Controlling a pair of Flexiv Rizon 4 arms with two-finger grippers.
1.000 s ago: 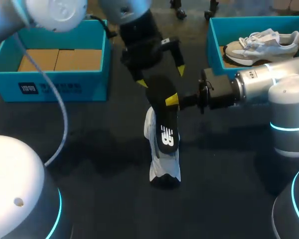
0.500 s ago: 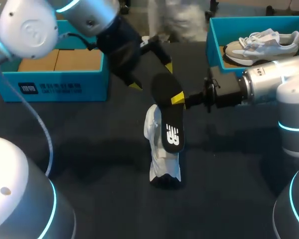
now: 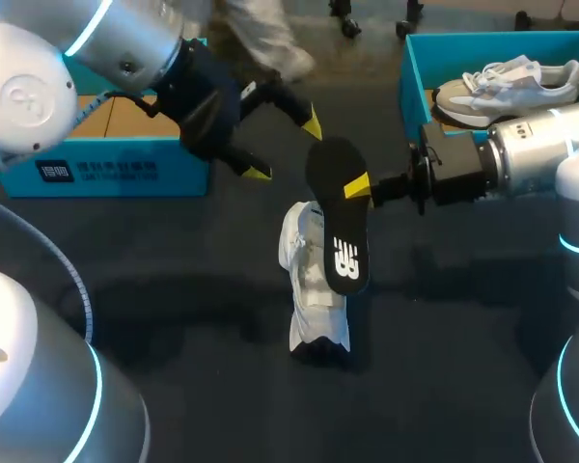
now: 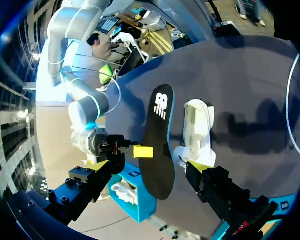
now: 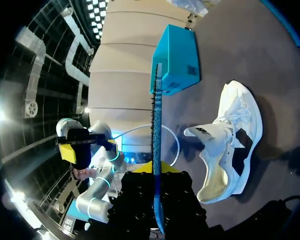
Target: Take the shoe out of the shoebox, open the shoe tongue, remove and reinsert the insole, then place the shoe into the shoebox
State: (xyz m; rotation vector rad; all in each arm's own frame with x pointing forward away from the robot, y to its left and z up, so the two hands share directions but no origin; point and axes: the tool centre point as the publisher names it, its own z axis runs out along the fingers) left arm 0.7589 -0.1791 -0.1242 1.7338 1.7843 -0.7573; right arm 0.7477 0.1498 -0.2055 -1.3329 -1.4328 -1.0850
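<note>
Item: insole refit, step in hand.
- Left box (image 3: 125, 172): blue, at the table's far left.
- Left gripper (image 3: 285, 149): fingers spread, holding nothing, above and beside the shoe.
- Shoe (image 3: 309, 289): white, on the table (image 3: 193, 318), with no gripper touching it.
- Insole (image 3: 340, 231): black, hanging over the shoe.
- Right gripper (image 3: 359, 188): pinching the insole near its upper end.
- Right box (image 3: 412, 87): holds a second shoe (image 3: 507, 85).

Handling note: the left gripper should probably steady the shoe and hold the tongue back. Feed the insole in toe end first at a shallow angle.

Count: two boxes, two shoes, one insole, two grippers.
</note>
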